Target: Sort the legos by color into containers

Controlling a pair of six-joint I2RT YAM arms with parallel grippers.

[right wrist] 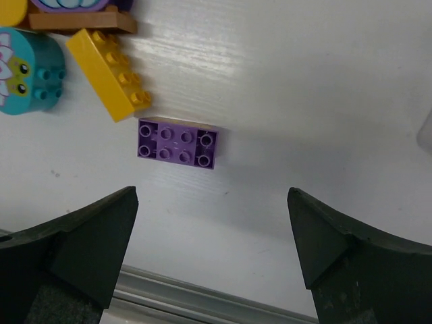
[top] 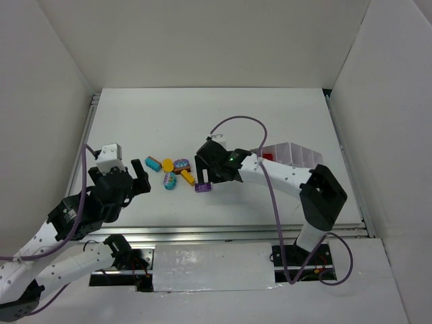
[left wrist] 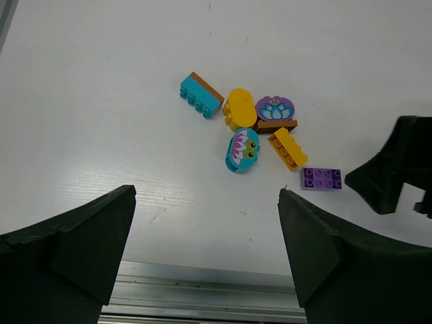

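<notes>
No legible text or numbers.

Bright, even light is falling from above, casting a soft shadow beside the purple brick (right wrist: 177, 143) and streaking faint glare across the white table (right wrist: 304, 74).

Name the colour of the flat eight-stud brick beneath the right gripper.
Light purple; the flat plastic brick shows best in the right wrist view.
</notes>
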